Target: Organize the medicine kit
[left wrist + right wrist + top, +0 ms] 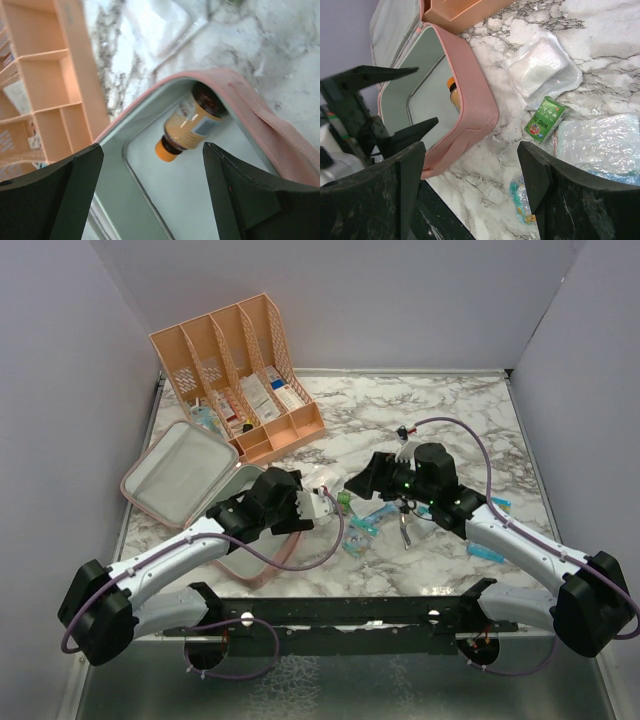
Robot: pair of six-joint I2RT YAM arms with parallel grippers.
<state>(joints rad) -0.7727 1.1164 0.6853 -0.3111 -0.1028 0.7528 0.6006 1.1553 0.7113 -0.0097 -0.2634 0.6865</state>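
Medicine kit (pixel 476 100) lies open on the desk (pixel 440 410), one amber bottle (pixel 186 126) inside. Peach organizer (pixel 240 360) holds boxes (pixel 262 398). Left pincer (pixel 152 150), fingers apart, hangs over the kit; right pincer (pixel 470 160), likewise apart, is near it.

- The bottle (pixel 187 125) is lying in one corner of the kit (pixel 270 120), filling that corner; the rest of the lining is lying bare.
- The left gripper (pixel 153 147) is hanging spread wide over the kit, taking up the room above it.
- The lid (pixel 180 472) is standing open on the kit's left, walling off that side.
- The organizer (pixel 240 380) is standing just behind the kit, barring the far side.
- A green box (pixel 545 120), clear bags (pixel 542 67) and blue packets (pixel 365 525) are crowding the marble (pixel 450 410) between the kit and the right gripper (pixel 375 475).
- The far right of the marble is lying open.
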